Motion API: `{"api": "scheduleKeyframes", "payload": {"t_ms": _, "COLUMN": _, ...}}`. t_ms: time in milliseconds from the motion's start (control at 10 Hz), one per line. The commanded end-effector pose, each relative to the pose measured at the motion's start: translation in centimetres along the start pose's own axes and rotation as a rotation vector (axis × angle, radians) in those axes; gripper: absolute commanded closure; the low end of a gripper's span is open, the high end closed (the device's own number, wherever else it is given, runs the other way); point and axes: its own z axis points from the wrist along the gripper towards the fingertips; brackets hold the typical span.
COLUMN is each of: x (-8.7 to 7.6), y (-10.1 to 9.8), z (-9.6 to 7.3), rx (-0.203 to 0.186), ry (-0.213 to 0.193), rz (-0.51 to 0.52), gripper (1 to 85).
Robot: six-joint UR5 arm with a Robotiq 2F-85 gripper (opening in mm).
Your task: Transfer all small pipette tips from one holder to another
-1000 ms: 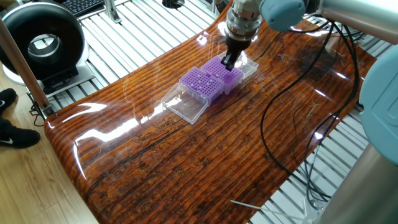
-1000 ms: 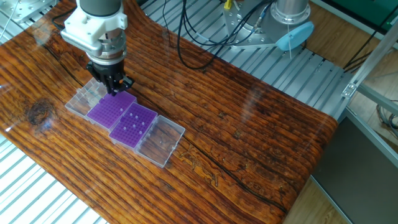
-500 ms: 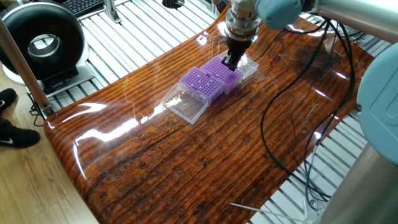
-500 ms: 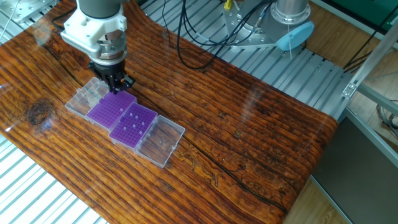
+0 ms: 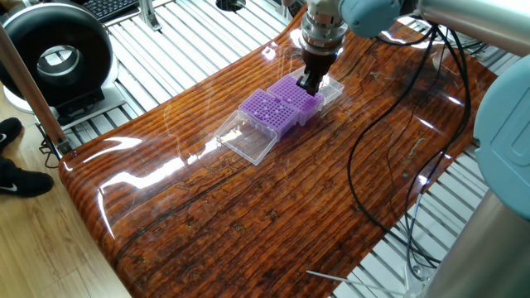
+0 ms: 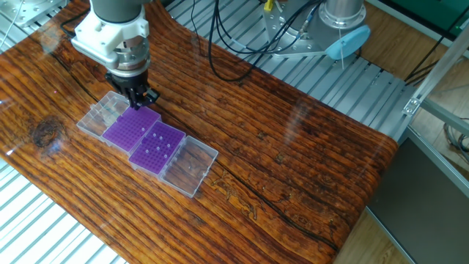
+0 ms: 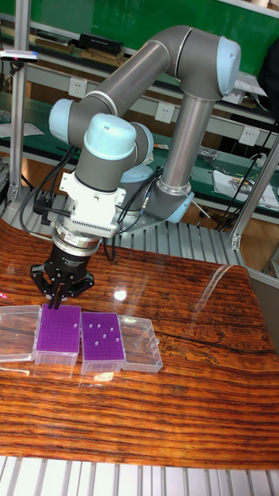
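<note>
claw (image 7: 56, 304): I have it poised over the back edge of the left rack (image 7: 59, 333); fingers drawn narrow. I can't tell if a tip is pinched.
tips (image 7: 101, 335): a few pale dots in the right rack (image 7: 103, 339), scattered mid-grid.
racks: side by side, touching, each in a clear box (image 6: 192, 166) on the counter (image 6: 293, 169), lids folded out.
handling: I judge the tips feather-light, thin plastic, slick, easily crushed or tipped. Pinch the exposed collar, pull straight up.

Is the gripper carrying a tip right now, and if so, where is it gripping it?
Cannot tell. The gripper hangs over the rack with one visible tip, fingers close together; any tip between them is too small to see.
</note>
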Motion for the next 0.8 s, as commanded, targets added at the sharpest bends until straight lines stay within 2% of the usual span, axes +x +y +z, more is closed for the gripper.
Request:
{"api": "scheduleKeyframes", "payload": {"t_ms": 0, "x": 0.04, "y": 0.1, "z": -0.12, "rx": -0.011, "ry": 0.001, "rz": 0.009, "gripper": 69.3}}
{"api": "scheduleKeyframes", "payload": {"t_ms": 700, "x": 0.14, "y": 0.68, "z": -0.09, "rx": -0.027, "ry": 0.01, "rz": 0.012, "gripper": 69.3}}
